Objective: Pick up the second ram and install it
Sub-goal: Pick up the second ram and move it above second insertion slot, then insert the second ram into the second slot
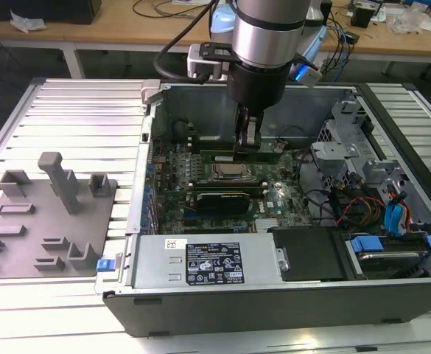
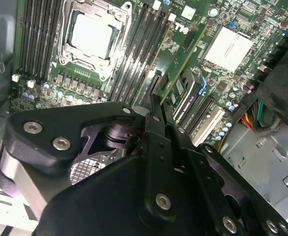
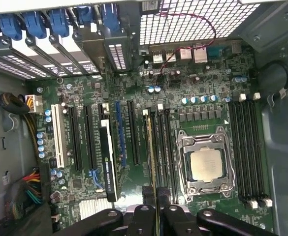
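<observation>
- Exterior view: my gripper (image 1: 249, 142) reaches down into the open computer case (image 1: 274, 295) on the counter (image 1: 68, 110). The fingertips show below my arm. The grey holder tray (image 1: 42, 221) lies by the counter's edge on the exterior view's left.
- Second wrist view: my fingers (image 2: 156, 110) are clamped on the second ram (image 2: 185, 64), seen edge-on, its long axis parallel to the black memory slots (image 2: 134, 59) beside the processor socket (image 2: 92, 37).
- First wrist view: the second ram (image 3: 152, 157) stands on edge over the slots; its gripped end is hidden.
</observation>
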You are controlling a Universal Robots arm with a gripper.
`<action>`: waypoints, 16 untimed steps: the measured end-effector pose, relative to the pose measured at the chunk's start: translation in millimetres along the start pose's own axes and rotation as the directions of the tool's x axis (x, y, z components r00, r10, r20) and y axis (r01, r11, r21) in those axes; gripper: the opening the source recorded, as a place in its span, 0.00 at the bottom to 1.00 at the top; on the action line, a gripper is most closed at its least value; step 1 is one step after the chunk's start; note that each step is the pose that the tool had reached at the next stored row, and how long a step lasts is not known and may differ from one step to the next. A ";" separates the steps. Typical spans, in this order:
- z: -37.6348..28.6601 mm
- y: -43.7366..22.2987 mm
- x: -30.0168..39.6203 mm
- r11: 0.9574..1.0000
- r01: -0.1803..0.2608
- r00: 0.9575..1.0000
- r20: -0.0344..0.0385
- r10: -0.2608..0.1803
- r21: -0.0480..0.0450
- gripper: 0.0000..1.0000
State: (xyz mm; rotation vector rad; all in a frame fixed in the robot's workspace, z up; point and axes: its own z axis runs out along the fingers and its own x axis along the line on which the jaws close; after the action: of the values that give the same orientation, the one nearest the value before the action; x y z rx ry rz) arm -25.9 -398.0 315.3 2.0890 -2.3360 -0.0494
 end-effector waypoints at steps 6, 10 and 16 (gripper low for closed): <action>0.1 -0.2 -0.1 1.000 0.000 1.000 0.000 0.000 0.000 0.14; 9.1 -4.7 -2.4 1.000 0.000 1.000 0.007 0.000 -0.002 0.14; 30.1 -8.7 -14.6 1.000 0.000 1.000 0.009 0.000 -0.004 0.14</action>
State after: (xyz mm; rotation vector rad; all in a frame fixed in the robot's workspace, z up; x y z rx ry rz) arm -16.4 -383.9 285.2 2.0917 -2.3391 -0.0634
